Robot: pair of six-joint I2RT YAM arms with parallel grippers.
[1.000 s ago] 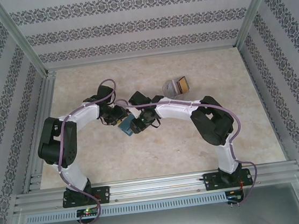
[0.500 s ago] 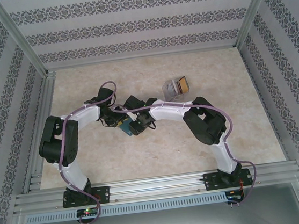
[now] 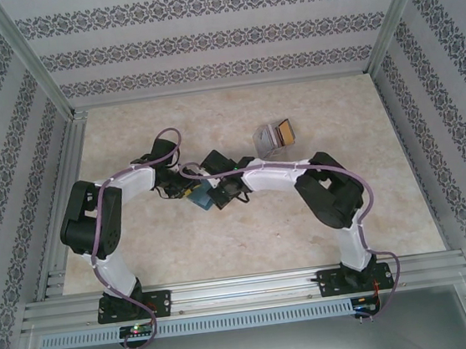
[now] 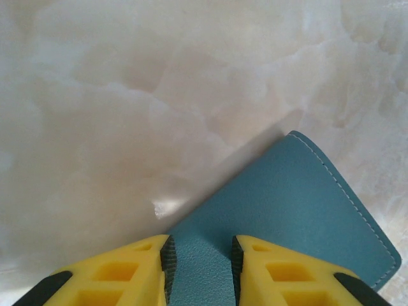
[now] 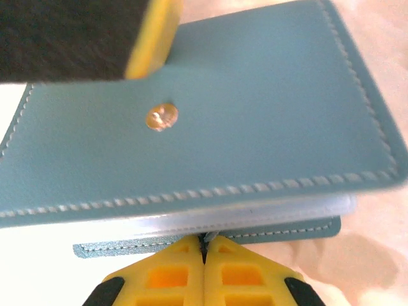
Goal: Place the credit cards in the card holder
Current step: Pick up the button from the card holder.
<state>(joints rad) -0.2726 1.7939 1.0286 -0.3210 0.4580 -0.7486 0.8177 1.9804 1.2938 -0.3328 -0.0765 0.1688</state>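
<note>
At the near edge of the table (image 3: 250,248) the two arm bases are seen bolted side by side, and both arms are bent inward so that their wrists meet over the middle of the marbled top. There the card holder (image 3: 199,198) is found, a teal wallet lying on the table between the two grippers.

In the left wrist view the left gripper (image 4: 201,271) is seen with its yellow fingers parted a little, and the teal cover runs between and beyond them. Whether the cover is clamped or merely straddled cannot be told.

In the right wrist view the right gripper (image 5: 204,245) is shown fully closed, its two fingers pressed together, with the tips set against the stitched edge of the lower flap. Whether that edge is pinched cannot be told. The upper flap is lifted above the lower one, a brass snap stud (image 5: 161,117) is shown on it, and pale clear pockets (image 5: 255,213) are exposed between the flaps. One yellow finger (image 5: 156,35) of the left gripper is seen at the upper flap's far corner.

Farther back and to the right, well apart from the wallet, a grey see-through card stand (image 3: 264,137) is placed, and an orange-yellow card (image 3: 283,130) is held in it.
</note>
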